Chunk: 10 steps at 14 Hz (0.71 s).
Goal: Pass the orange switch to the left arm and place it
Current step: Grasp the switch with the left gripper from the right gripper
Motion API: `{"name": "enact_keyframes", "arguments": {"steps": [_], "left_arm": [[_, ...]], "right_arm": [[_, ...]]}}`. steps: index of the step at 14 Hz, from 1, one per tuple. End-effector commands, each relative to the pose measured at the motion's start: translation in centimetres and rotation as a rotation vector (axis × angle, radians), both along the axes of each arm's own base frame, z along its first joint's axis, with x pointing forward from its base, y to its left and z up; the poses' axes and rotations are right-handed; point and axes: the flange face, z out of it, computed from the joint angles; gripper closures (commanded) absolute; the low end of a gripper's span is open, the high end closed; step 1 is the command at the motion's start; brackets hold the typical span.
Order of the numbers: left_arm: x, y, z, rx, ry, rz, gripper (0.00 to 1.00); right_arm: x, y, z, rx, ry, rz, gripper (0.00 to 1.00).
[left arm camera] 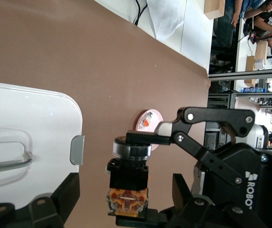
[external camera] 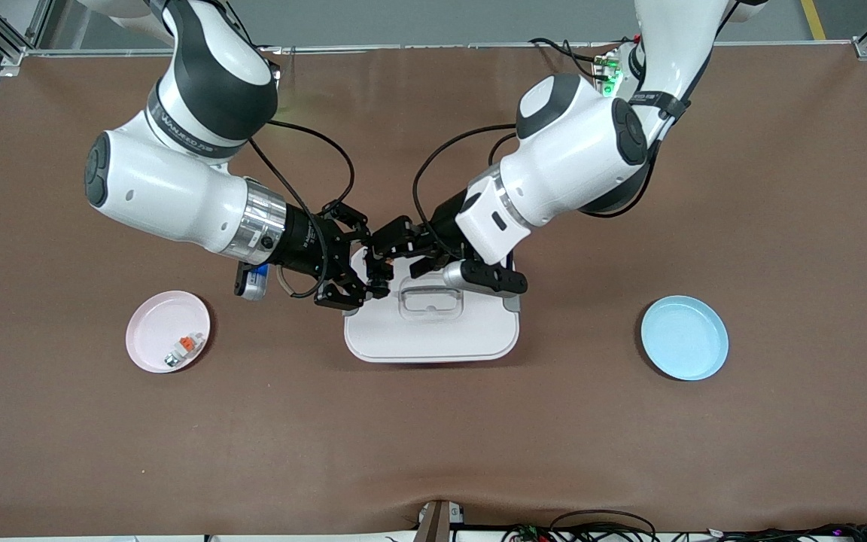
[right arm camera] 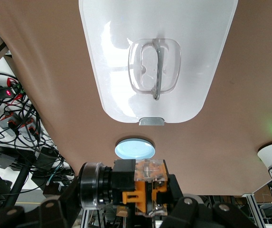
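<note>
Front view: two white robot arms reach in from the top edge and meet over a white box (external camera: 431,325) in the middle of a brown tabletop (external camera: 433,444). The right claw (external camera: 370,272) and the left claw (external camera: 390,242) come nose to nose above the box corner toward the right arm's end. The orange switch (external camera: 382,261) sits in the air between them, mostly hidden by black fingers. Below the right arm lies a pink plate (external camera: 149,333) holding a small white-grey piece with an orange tab (external camera: 185,348). A blue plate (external camera: 684,337), bare, lies toward the left arm's end.

Left wrist view: the right claw (left arm camera: 147,175) is clenched on the orange switch (left arm camera: 127,183), pinching it end to end, one finger on the grey ring, one under the orange base. The left claw's own fingertips (left arm camera: 64,194) stand either side of the black body, apart from it, so it is released.

Right wrist view: the orange switch (right arm camera: 131,186) lies gripped in the right claw, high above the box lid (right arm camera: 157,57) and its clear handle (right arm camera: 154,69).

The switch looks light, hard and stiff, with smooth plastic that may slip; the bare black middle is the best place for the left claw to take hold.

The tabletop is a plain brown mat; beside it are metal frames, cables and workshop clutter.
</note>
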Motion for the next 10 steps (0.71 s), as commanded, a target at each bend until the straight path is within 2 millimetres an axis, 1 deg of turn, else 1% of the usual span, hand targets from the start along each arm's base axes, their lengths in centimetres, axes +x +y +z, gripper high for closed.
{"name": "enact_keyframes", "arguments": {"steps": [1,3,4,6,7,9,10], "left_arm": [[0.3,-0.7,-1.3,0.030,0.004,-0.008,0.15],[0.6,-0.7,-2.3,0.045,0.004,-0.008,0.19],[0.5,-0.8,-2.3,0.045,0.002,-0.011,0.29],[0.3,-1.0,-2.2,0.043,0.005,-0.010,0.82],[-0.2,-1.6,-2.1,0.043,0.002,-0.021,0.98],[-0.3,-1.6,-1.9,0.044,0.002,-0.023,1.00],[-0.4,-1.7,-1.7,0.043,-0.002,-0.025,1.00]], "right_arm": [[0.4,0.6,0.1,0.015,0.002,0.002,1.00],[0.4,0.6,0.1,0.016,0.001,0.001,1.00],[0.5,0.5,0.1,0.016,0.000,-0.002,1.00],[0.6,0.5,0.1,0.017,-0.003,-0.005,1.00],[0.6,0.6,0.4,0.020,-0.009,-0.005,1.00],[0.7,0.5,0.5,0.021,-0.010,-0.007,1.00],[0.7,0.5,1.0,0.025,-0.019,-0.007,1.00]]}}
